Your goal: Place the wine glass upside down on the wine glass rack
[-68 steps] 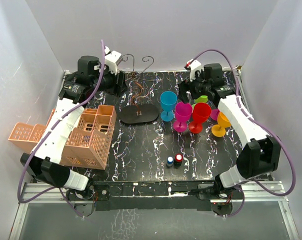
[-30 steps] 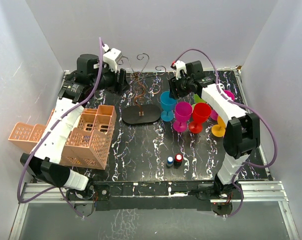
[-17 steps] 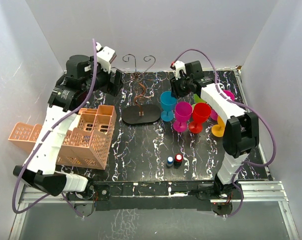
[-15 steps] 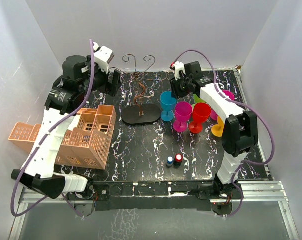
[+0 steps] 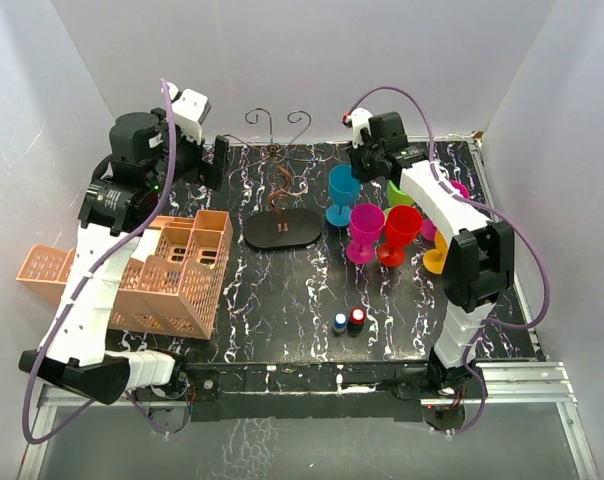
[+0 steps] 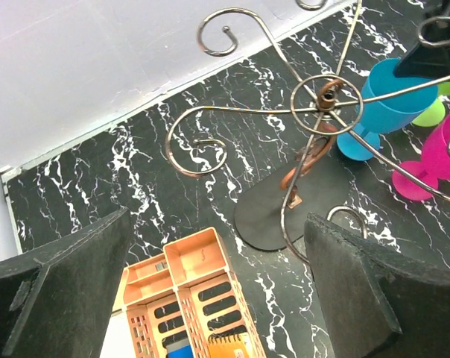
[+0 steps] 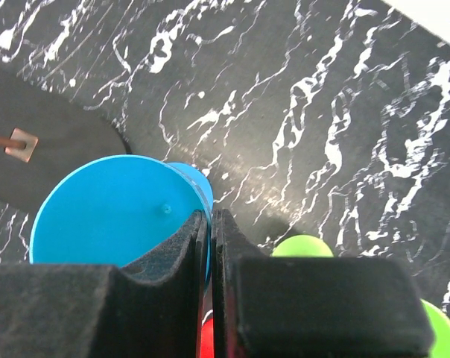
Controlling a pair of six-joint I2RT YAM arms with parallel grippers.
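Since the view of half a second ago, the left arm has swung up and back toward the left wall. The right end effector (image 7: 210,224) has finished closing, and the blue wine glass (image 5: 343,187) has shifted a little toward the far edge of the desk (image 5: 282,310).

The right end effector now pinches the rim of that glass, one finger inside the bowl and one outside, on the side away from the rack. The left end effector (image 5: 210,165) is spread wide and holds nothing; it hangs beside the wine glass rack (image 6: 325,97), over the orange crate (image 5: 182,275).

The glass stands upright just right of the rack's black oval base (image 5: 280,228), with the magenta glass (image 5: 366,222) close beside it. I cannot tell whether its foot has left the desk.

The glass looks like moulded plastic, so it is probably light, stiff and unlikely to break, but it seems smooth and thin-walled. A pinch on the rim is a small contact far from the foot, so the glass may pivot between the pads once it is tipped over. That hold does leave the stem and foot free, which is what the scroll arms need. The stem, just under the bowl, would give a steadier grip, but it is the part that must slide into the wire.
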